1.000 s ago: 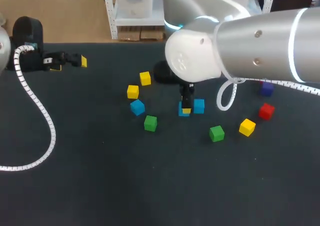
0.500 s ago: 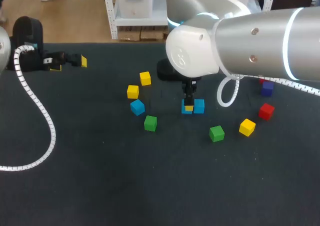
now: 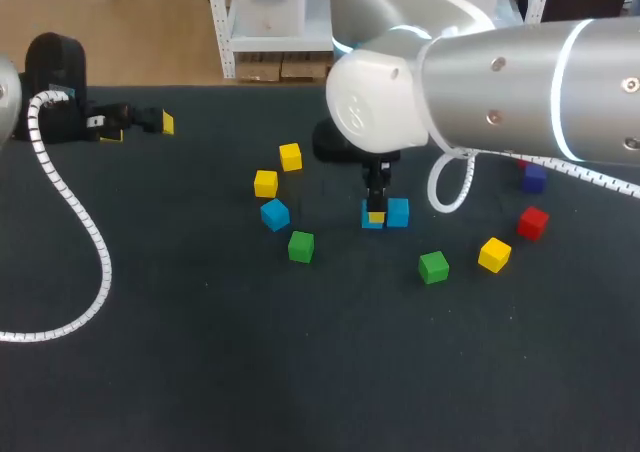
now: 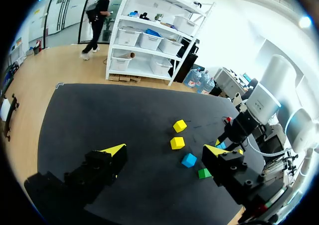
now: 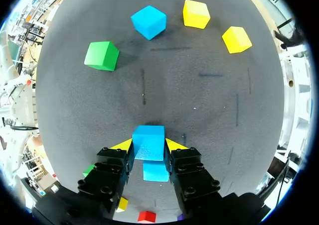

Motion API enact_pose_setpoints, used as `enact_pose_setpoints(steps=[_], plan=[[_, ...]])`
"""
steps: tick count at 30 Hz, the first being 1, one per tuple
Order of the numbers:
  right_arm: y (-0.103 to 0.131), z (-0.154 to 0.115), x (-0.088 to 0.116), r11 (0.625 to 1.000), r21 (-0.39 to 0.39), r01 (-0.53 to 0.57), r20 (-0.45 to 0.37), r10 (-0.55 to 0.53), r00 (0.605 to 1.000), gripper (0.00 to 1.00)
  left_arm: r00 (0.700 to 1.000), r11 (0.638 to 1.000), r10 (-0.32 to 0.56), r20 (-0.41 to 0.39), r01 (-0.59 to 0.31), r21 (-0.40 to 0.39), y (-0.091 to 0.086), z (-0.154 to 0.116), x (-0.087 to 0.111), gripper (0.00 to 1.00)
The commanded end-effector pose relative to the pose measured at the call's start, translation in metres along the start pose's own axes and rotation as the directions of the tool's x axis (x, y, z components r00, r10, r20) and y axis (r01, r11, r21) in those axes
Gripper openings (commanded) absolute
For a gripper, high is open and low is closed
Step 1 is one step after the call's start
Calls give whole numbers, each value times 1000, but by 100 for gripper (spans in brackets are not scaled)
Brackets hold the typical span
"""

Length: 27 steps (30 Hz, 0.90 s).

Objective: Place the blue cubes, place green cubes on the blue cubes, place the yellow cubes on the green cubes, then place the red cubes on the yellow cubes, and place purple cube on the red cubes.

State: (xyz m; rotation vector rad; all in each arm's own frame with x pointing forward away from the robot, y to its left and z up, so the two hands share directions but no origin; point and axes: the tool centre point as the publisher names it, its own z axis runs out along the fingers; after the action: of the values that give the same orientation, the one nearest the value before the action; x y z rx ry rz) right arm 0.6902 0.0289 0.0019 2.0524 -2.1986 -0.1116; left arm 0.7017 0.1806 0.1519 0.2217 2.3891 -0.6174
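Right claw: right gripper [image 5: 148, 146] is clenched on the held blue cube [image 5: 148, 139], one yellow-tipped finger on each side face, low over the table [image 3: 200, 372].
Held item: the held blue cube sits at or just above the cloth; contact with the table cannot be told.
Neighbour: the seated blue cube [image 5: 155, 171] lies just beside the held one, on the wrist side of the fingers; in the head view the two read as a touching or near-touching pair.
Third blue: the loose blue cube [image 5: 149, 21] is well ahead of the gripper, near the green cube [image 5: 102, 56] and the two yellow cubes [image 5: 196, 13].
Other stock: second green cube [image 3: 433, 266], third yellow cube [image 3: 494, 254], red cube [image 3: 533, 222] and purple cube [image 3: 534, 178], all single on the cloth.
Left claw: left gripper [image 3: 140, 125] is released, fingers wide with nothing between them, at the far left of the table.
Step in hand: laying the blue base layer, judged early in the task; no stacking is done yet.
Next move: likely release and a straight lift clear, without nudging the pair, then fetch the loose blue cube.
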Motion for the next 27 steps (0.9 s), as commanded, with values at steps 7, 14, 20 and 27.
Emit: enact_pose_setpoints(steps=[7,14,20,27], plan=[[-7,1,0,1000,-9,-2,-2,2,1000,0,1000,1000,3,7,-3,11,2,0,2,100],[-8,1,0,1000,-14,0,-6,0,1000,1,1000,1000,3,7,-3,11,2,0,2,100],[-9,2,-1,1000,-19,7,-7,-7,1000,19,1000,1000,3,7,-3,11,2,0,2,100],[-9,2,-2,1000,-25,17,-3,-17,1000,100,1000,1000,3,7,-3,11,2,0,2,100]])
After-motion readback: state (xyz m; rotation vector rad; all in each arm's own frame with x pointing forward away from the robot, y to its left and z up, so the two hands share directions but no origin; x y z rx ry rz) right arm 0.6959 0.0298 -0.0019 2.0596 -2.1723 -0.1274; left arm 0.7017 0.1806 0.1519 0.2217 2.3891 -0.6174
